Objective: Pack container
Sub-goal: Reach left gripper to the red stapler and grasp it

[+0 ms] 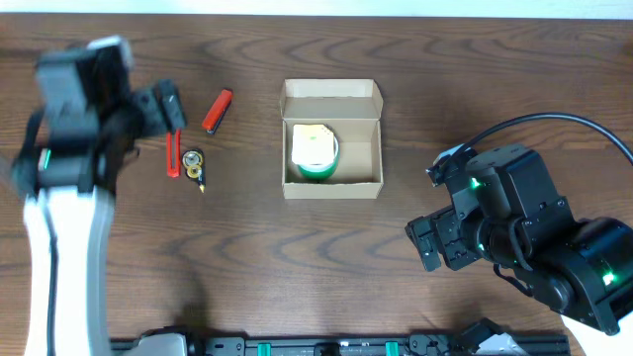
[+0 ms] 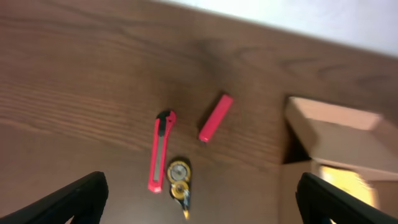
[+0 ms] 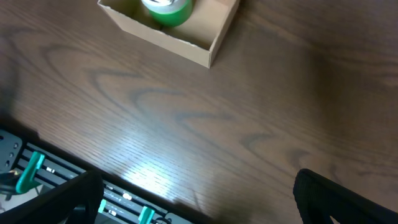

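Observation:
The tan cardboard container (image 1: 332, 141) stands open at the table's middle, flap lid folded back on its far side. A green tape roll with a pale-yellow pad on top lies inside it at the left. The box also shows in the left wrist view (image 2: 339, 140) and the right wrist view (image 3: 205, 37), with the green roll (image 3: 166, 9) in sight only in the latter. My left gripper (image 2: 199, 202) is open and empty above the table, left of the box, over the small tools. My right gripper (image 3: 199, 199) is open and empty above bare table, right of and nearer than the box.
Left of the box lie a red utility knife (image 1: 174, 151), a red rectangular bar (image 1: 218, 110) and a small yellow-and-black correction tape dispenser (image 1: 195, 166). They also show in the left wrist view: the knife (image 2: 161, 149), the bar (image 2: 216, 117), the dispenser (image 2: 179, 182). A rail (image 3: 62, 180) runs along the table's near edge.

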You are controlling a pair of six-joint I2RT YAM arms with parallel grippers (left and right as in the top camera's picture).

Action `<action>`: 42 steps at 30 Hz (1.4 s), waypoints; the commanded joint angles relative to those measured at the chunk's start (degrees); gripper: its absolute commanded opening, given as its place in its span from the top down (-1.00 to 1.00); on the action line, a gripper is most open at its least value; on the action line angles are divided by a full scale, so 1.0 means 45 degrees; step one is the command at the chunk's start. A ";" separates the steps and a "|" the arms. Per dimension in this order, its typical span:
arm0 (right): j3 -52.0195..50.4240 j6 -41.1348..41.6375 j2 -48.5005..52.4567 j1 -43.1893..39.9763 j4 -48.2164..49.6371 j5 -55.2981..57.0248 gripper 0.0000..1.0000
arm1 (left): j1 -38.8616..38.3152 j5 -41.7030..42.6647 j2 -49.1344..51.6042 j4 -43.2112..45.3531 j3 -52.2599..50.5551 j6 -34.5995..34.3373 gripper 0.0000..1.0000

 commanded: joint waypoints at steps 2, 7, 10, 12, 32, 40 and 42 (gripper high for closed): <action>-0.0024 -0.0175 0.0015 -0.0058 -0.0015 0.0092 -0.98 | -0.0097 -0.0335 0.2555 -0.0058 0.1889 0.1423 -0.99; -0.0024 -0.0175 0.0015 -0.0058 -0.0010 0.0092 -0.98 | -0.0340 -0.0500 0.5425 0.0010 0.3711 0.1860 -0.97; -0.0024 -0.0175 0.0015 -0.0058 -0.0010 0.0092 -0.98 | -0.0714 -0.0797 0.6902 0.0238 0.4658 0.2346 -0.93; -0.0024 -0.0175 0.0015 -0.0058 -0.0015 0.0092 -0.99 | -0.1001 -0.1224 0.7689 0.0238 0.5100 0.2521 -0.92; -0.0024 -0.0175 0.0015 -0.0058 -0.0015 0.0092 -0.99 | -0.1647 -0.1273 1.1312 -0.0719 0.5299 0.3303 -0.98; -0.0024 -0.0175 0.0015 -0.0058 -0.0010 0.0092 -0.98 | -0.1651 -0.0729 1.1978 -0.0554 0.5299 0.3298 -0.80; -0.0024 -0.0175 0.0015 -0.0058 -0.0015 0.0092 -0.98 | -0.1651 -0.0709 1.2031 -0.0539 0.5299 0.3249 -0.75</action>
